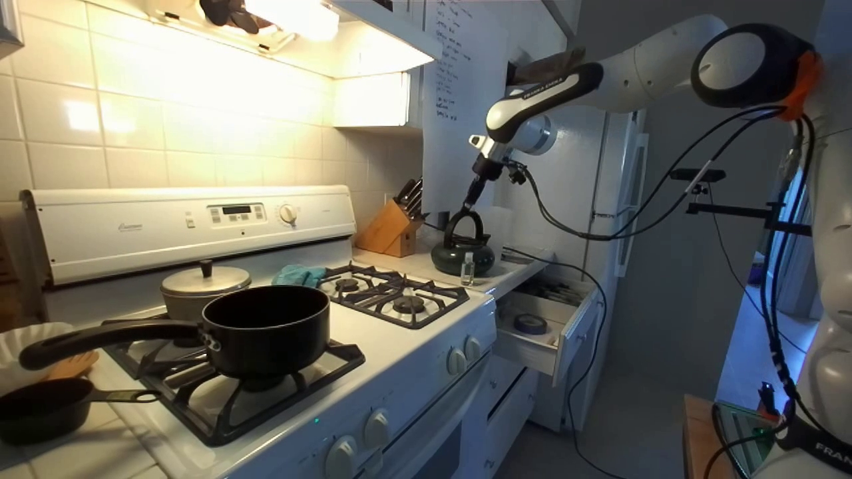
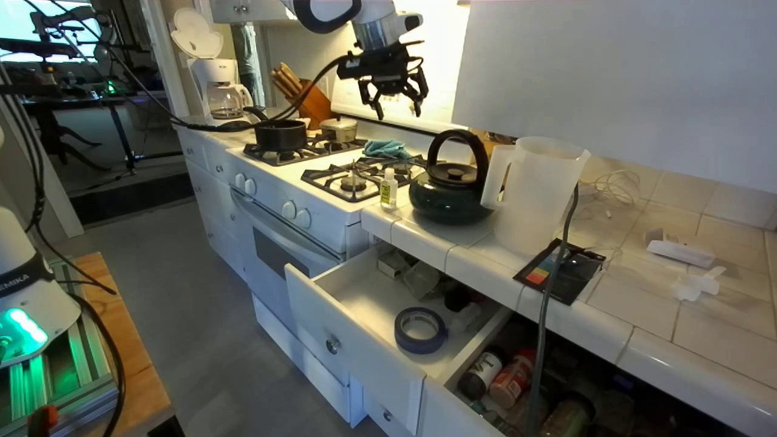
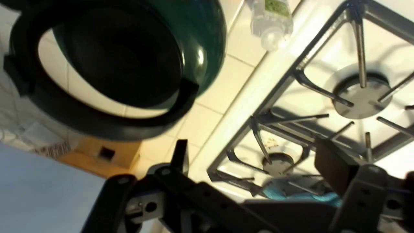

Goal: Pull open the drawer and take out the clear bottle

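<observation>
Though the arm reads FRANKA EMIKA, the greenish label on the clear bottle seems illegible; the drawer is open, the fingers spread apart.

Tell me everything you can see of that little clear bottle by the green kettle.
The small, clear, plastic-looking bottle has a yellow-green label and a pale top. It stands upright on the white tiled counter beside the white gas stove, next to the rounded, dark-green kettle but apart from it. Only the counter visibly touches it.
</observation>
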You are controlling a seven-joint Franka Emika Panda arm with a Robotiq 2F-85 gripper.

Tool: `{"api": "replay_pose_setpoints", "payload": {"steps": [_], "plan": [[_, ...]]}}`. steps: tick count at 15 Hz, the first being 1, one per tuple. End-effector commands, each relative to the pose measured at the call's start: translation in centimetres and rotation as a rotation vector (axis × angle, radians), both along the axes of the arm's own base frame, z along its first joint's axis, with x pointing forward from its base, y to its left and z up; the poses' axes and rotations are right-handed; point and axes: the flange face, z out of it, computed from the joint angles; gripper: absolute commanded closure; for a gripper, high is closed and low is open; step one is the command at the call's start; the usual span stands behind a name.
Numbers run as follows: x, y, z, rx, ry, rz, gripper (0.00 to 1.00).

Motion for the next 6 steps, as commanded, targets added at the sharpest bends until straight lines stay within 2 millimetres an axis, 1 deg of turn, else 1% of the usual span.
{"api": "replay_pose_setpoints", "payload": {"steps": [1,3,4,6], "plan": [[-2.0,4.0,4.4,0.003,-0.065,0.193,0.00],[-2.9,5.5,5.8,0.002,-0.085,0.275,0.00],[-1.0,4.4,5.2,-0.006,-0.075,0.203,0.00],[-1.7,5.4,6.2,-0.013,-0.086,0.245,0.00]]}}
